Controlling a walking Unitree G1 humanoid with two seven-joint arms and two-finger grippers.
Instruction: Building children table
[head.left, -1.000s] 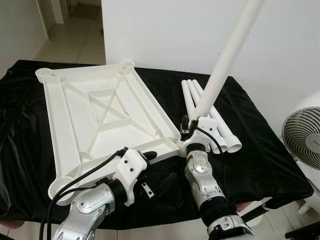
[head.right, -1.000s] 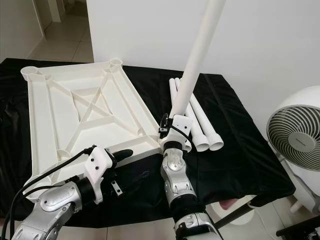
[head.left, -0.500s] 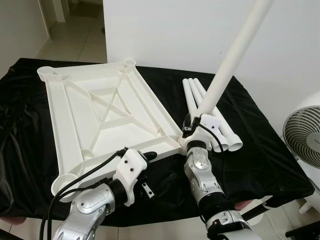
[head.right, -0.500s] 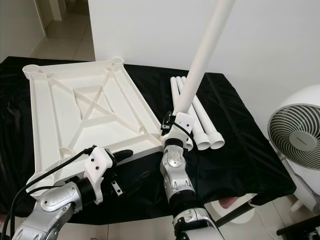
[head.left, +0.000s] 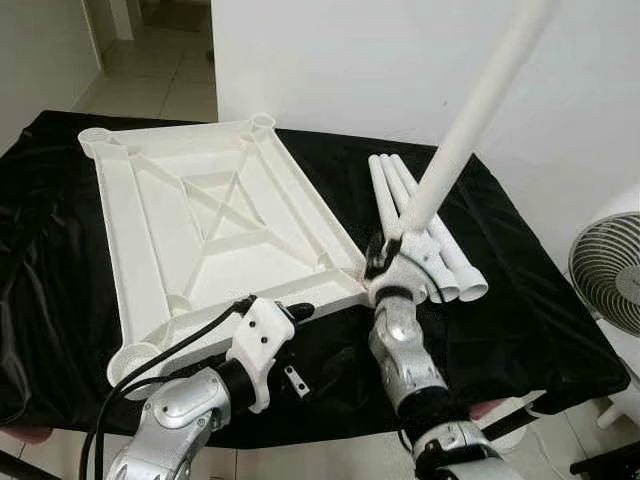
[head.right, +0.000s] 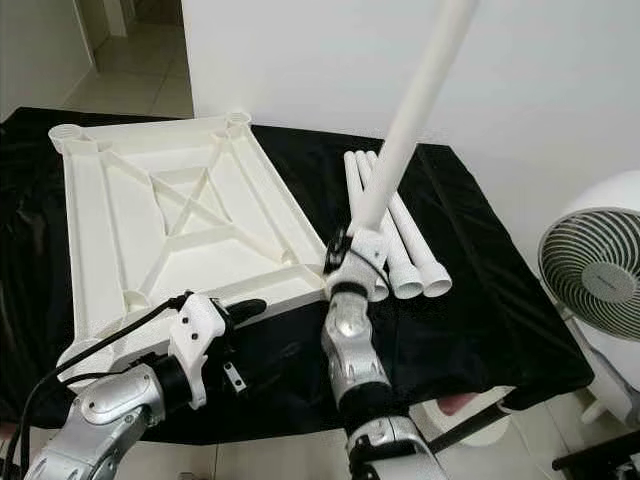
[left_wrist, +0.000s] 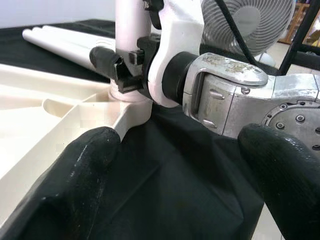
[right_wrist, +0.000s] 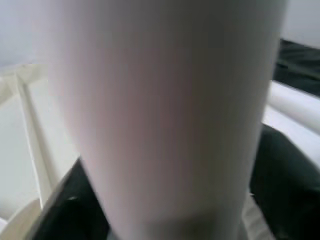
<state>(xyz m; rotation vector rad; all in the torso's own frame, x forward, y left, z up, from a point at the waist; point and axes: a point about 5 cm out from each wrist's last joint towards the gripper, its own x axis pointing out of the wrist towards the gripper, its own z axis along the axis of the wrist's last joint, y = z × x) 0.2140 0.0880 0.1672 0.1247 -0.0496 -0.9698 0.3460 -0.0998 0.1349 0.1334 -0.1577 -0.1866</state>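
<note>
One black cloth (head.left: 520, 300) spreads across the frame, with the upturned white tabletop (head.left: 200, 230) lying on it left of centre. My right gripper (head.left: 385, 262) is clamped on a leg (head.left: 470, 120) standing tilted in the tabletop's near right corner socket. Three spare legs (head.left: 425, 235) lie right of centre. My left gripper (head.left: 290, 312), fingers spread and empty, rests at the tabletop's near edge.

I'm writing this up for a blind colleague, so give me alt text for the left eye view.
The right gripper holds a white table leg tilted at the near right corner socket of an upside-down white tabletop on a black cloth. The left gripper rests at the tabletop's near edge; three spare legs lie beside it.
</note>
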